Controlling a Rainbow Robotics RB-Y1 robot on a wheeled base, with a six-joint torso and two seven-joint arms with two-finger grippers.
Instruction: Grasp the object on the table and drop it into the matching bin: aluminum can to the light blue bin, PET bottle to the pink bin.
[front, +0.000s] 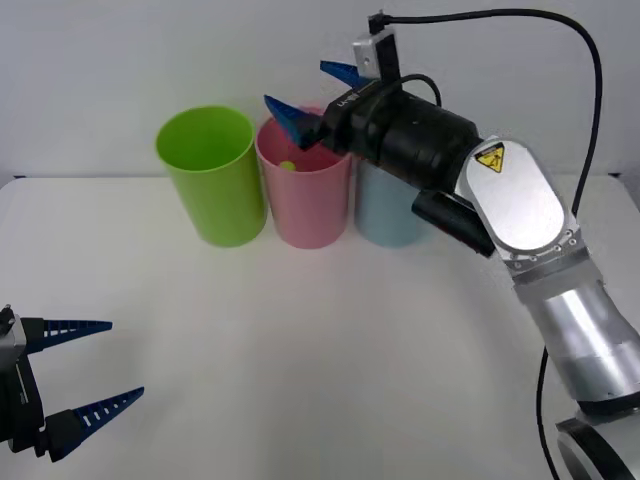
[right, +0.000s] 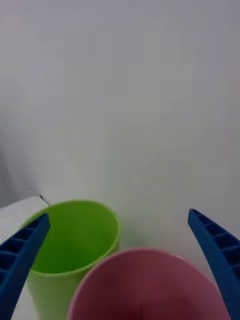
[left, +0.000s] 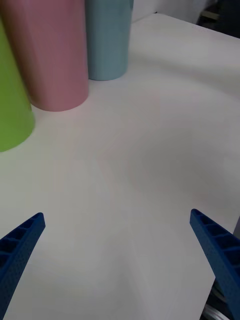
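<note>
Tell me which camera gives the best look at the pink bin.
The front view: the pink bin stands mostly in view between the green cup and the light blue bin, something lime-green inside. The right wrist view shows its rim; the left wrist view its outer wall.

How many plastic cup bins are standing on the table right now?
3, in a row at the table's far edge: the tall lime-green plastic cup on the left, the pink bin in the middle, the light blue bin right, partly behind the right arm.

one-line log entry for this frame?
right hand: open, over pink bin | lime cap visible inside bin | left hand: open, parked low over table
</note>
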